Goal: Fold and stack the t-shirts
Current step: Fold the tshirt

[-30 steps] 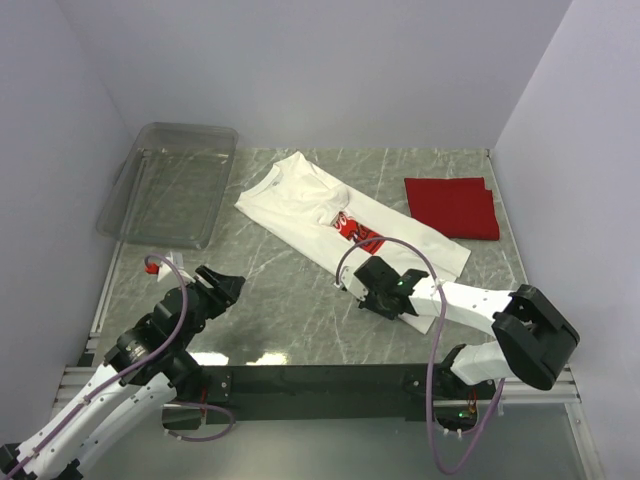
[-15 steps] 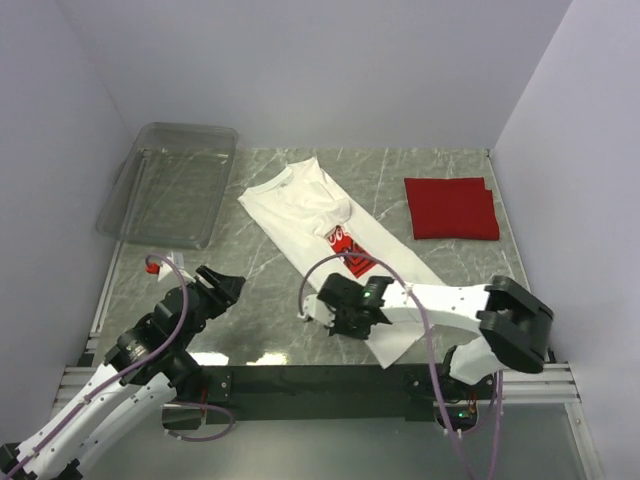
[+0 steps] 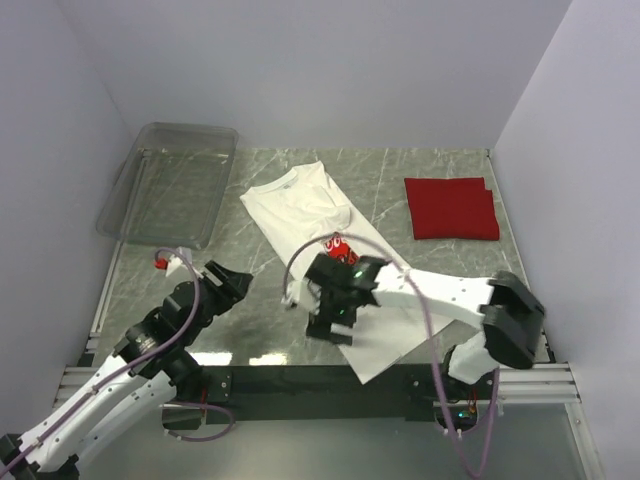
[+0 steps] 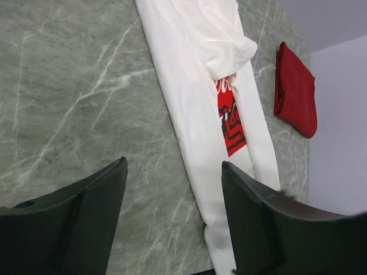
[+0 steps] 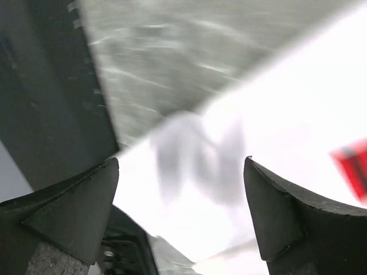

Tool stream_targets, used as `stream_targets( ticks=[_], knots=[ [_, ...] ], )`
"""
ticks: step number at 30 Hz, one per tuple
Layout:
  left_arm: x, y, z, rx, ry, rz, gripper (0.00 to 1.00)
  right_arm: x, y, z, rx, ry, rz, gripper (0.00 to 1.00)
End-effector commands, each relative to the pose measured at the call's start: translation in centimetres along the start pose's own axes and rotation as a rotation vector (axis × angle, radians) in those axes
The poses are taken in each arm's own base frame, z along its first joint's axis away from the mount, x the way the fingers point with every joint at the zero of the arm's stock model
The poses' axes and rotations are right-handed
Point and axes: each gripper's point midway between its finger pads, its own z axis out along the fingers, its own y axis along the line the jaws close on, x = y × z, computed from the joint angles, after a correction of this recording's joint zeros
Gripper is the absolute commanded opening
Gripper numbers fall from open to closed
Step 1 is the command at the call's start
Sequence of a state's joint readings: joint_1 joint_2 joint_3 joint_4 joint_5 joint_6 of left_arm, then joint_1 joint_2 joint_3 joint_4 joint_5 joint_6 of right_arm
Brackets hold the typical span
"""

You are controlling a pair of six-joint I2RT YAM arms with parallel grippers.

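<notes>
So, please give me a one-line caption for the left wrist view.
Open left gripper over the table, facing the long white t-shirt; folded red t-shirt beyond.

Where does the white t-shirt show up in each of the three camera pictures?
Top external: the white t-shirt lies mid-table, stretched diagonally from the back left toward the near edge.
Left wrist: it runs as a long strip from the top centre down to the lower right.
Right wrist: blurred white cloth fills the right and lower part.
Shared landmark: its red chest graphic, cut off at the right edge in the right wrist view.
</notes>
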State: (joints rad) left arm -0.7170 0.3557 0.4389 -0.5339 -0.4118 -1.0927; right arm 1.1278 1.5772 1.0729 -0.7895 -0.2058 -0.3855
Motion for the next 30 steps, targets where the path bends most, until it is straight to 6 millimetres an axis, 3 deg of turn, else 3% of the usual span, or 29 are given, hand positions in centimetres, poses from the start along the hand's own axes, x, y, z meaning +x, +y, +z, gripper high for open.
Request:
stream_targets(
  ticks=[1,3,4,5,7,8,9,10,11,12,13,14,15,16,17,18,21,22,23,24,26,27,30],
  knots=[
    [-0.1,-2.1,0.9,0.081,-0.014,-0.011,0.74,-0.5,-5.4,-6.9,0.18,-0.168,0.072,0.96],
    [0.2,-2.4,1.7,0.082,-0.011,0.008,0.78,0.0,-8.7,-9.6,0.307,-0.243,0.127,0.96],
    [-0.2,-3.6,1.9,0.12,-0.024,-0.001,0.8,0.3,-10.4,-12.3,0.411,-0.318,0.172,0.96],
    [0.2,-3.5,2.8,0.098,-0.012,0.026,0.81,1.5,-14.2,-14.7,0.548,-0.395,0.271,0.98],
    [0.1,-5.0,3.5,0.125,-0.001,0.033,0.82,2.5,-17.8,-19.1,0.729,-0.532,0.366,1.0],
    [0.5,-5.5,4.8,0.122,0.013,0.05,0.82,5.7,-20.1,-19.9,0.79,-0.536,0.479,1.0],
    [0.6,-5.9,5.4,0.126,0.026,0.056,0.83,6.4,-20.9,-20.3,0.776,-0.558,0.505,1.0],
    [-0.4,-6.6,6.2,0.129,0.015,0.044,0.82,6.5,-20.9,-18.5,0.634,-0.582,0.526,0.99],
    [0.5,-7.3,7.5,0.156,0.071,0.051,0.82,8.0,-22.3,-19.6,0.621,-0.607,0.594,0.97],
    [0.5,-7.6,8.3,0.165,0.09,0.043,0.81,8.5,-22.8,-19.4,0.569,-0.621,0.631,0.95],
    [-0.7,-8.0,9.2,0.18,0.081,0.021,0.79,8.0,-22.4,-17.2,0.403,-0.64,0.648,0.9],
    [0.2,-7.7,10.4,0.179,0.136,0.019,0.79,7.6,-23.3,-18.0,0.381,-0.666,0.654,0.88],
    [-0.8,-9.2,11.0,0.225,0.117,0.009,0.78,7.9,-24.3,-16.4,0.312,-0.66,0.713,0.86],
    [-1.6,-9.0,11.9,0.217,0.108,-0.001,0.77,7.6,-24.4,-16.0,0.264,-0.659,0.729,0.82],
    [-1.1,-8.4,13.2,0.192,0.134,0.006,0.77,6.0,-25.3,-17.1,0.233,-0.705,0.701,0.81],
    [-1.8,-9.7,13.7,0.222,0.135,0.009,0.76,5.8,-26.2,-15.5,0.165,-0.699,0.769,0.79],
    [-1.4,-9.1,16.1,0.187,0.178,0.024,0.73,3.9,-29.3,-16.1,0.127,-0.737,0.831,0.75],
    [-1.8,-9.7,16.7,0.189,0.18,0.026,0.72,3.8,-30.5,-13.8,0.092,-0.698,0.877,0.73],
    [-0.9,-8.9,17.6,0.162,0.209,0.028,0.71,3.1,-32.1,-14.6,0.117,-0.709,0.881,0.73],
    [-0.9,-9.2,18.0,0.167,0.222,0.029,0.7,3.1,-33.0,-12.4,0.073,-0.681,0.927,0.73],
    [-0.2,-8.4,18.9,0.145,0.241,0.023,0.7,2.1,-34.5,-12.0,0.064,-0.686,0.955,0.72],
    [0.0,-8.5,19.2,0.147,0.248,0.02,0.7,2.1,-35.0,-10.3,0.024,-0.668,0.993,0.72],
    [0.4,-8.4,20.1,0.146,0.27,0.025,0.69,1.1,-35.7,-8.3,-0.022,-0.662,1.007,0.72]
  ],
)
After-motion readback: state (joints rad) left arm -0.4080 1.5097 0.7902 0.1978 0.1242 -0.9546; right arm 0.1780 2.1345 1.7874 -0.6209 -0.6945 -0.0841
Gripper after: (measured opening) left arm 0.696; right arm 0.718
